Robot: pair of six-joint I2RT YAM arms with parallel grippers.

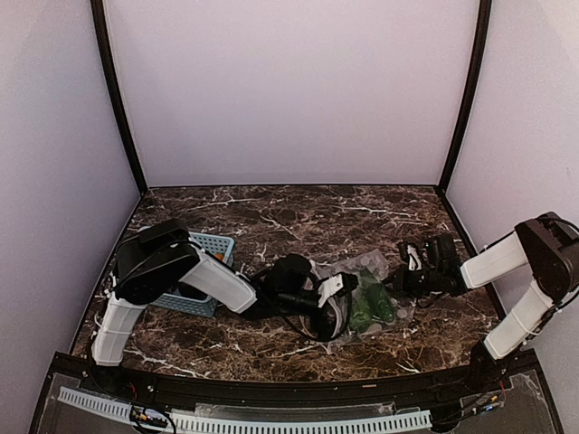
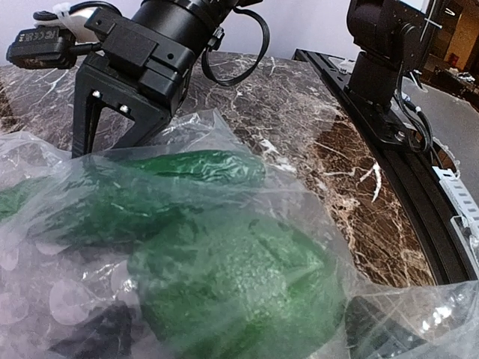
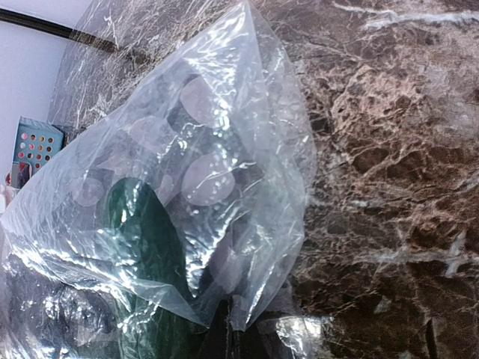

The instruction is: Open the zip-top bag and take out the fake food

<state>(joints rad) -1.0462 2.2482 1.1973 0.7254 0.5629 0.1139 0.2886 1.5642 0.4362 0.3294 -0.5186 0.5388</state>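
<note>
The clear zip-top bag [image 1: 366, 276] lies crumpled on the marble table between my two grippers. Inside it show green fake vegetables [image 1: 369, 307]; a bumpy one [image 2: 232, 277] and a long smooth one [image 2: 157, 179] fill the left wrist view. The long one also shows in the right wrist view [image 3: 142, 232]. No red, orange or purple food shows. My left gripper [image 1: 336, 293] is against the bag's left side; its fingers [image 2: 101, 336] stand wide apart under the plastic, the bumpy vegetable between them. My right gripper [image 1: 404, 276] is shut on a fold of the bag [image 3: 247, 224] at its right edge.
A light-blue perforated basket [image 1: 206, 271] stands left of the bag behind the left arm; it also shows in the right wrist view [image 3: 34, 146]. The right arm's base [image 2: 382, 67] and the black front rail [image 2: 419, 194] lie near the table edge.
</note>
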